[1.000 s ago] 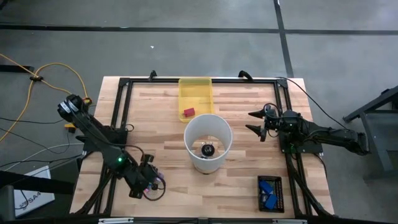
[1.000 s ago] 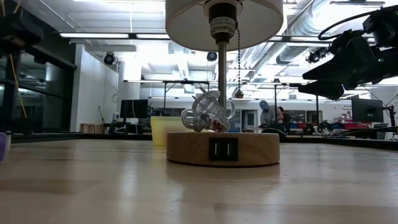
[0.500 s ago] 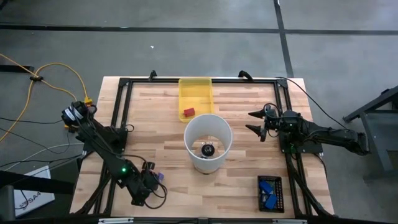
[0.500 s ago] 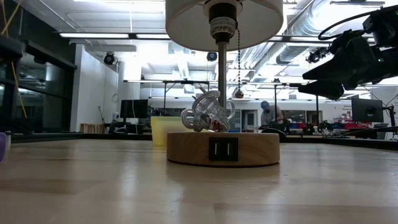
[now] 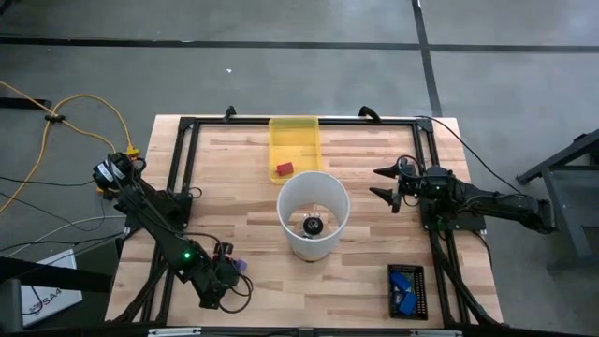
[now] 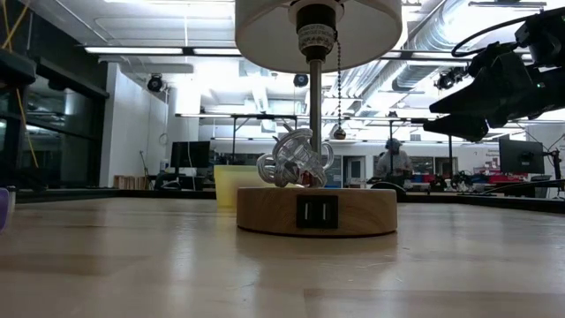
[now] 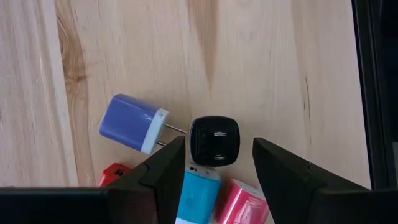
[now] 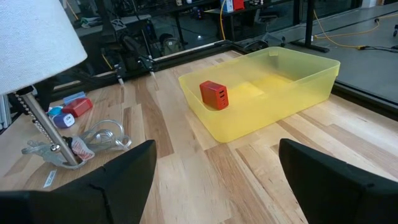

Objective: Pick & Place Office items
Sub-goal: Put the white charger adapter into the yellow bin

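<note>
Yellow translucent tray (image 5: 294, 140) sat at the far middle of the table (image 5: 365, 178), holding a single red charger block (image 8: 214, 95) near its front corner; nothing else showed inside it. The white round thing in the table's middle was a lamp shade (image 5: 314, 213) seen from above, with the lamp's wooden base (image 6: 315, 210) and a tangle of clear cord (image 6: 294, 157) under it. A small black tray (image 5: 406, 290) at the near right corner held bright-blue pieces (image 5: 403, 285). Left gripper (image 7: 214, 165) was down low at the near left corner over a cluster of office items: fingers part open, straddling a black charger cube (image 7: 214, 140) without clearly pinching it, a purple plug adapter (image 7: 132, 123) just beside, and a cyan block (image 7: 198, 196), pink block (image 7: 244, 202) and red block (image 7: 114, 174) under the fingers. Right gripper (image 5: 384, 183) hung above the table's right side, beside the lamp, fingers spread wide, holding nothing.
</note>
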### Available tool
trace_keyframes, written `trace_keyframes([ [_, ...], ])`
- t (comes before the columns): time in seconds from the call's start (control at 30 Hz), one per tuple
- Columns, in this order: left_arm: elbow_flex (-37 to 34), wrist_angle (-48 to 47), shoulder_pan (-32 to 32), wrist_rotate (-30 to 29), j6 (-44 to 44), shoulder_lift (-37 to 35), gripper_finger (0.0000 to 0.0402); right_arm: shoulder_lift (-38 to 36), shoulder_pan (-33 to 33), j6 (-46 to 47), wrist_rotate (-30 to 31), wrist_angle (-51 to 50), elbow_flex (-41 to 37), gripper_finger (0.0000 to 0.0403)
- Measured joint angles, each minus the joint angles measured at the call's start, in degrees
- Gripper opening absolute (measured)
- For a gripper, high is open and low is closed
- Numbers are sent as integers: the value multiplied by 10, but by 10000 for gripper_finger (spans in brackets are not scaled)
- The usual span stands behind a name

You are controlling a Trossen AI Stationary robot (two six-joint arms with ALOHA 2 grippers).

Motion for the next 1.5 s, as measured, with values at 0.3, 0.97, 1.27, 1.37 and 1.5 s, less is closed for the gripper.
trace_keyframes([
  [0.3, 0, 7, -2, -1, 0, 27, 182, 0, 0, 0, 0, 0, 0, 326],
  [0.97, 0, 27, -2, -3, 0, 56, 182, 0, 0, 0, 0, 0, 0, 325],
  [1.27, 0, 28, -2, -3, 0, 56, 148, 0, 0, 0, 0, 0, 0, 325],
  [1.37, 0, 28, -2, -3, 1, 56, 139, 0, 0, 0, 0, 0, 0, 325],
  [1.5, 0, 28, -2, -3, 1, 56, 136, 0, 0, 0, 0, 0, 0, 325],
])
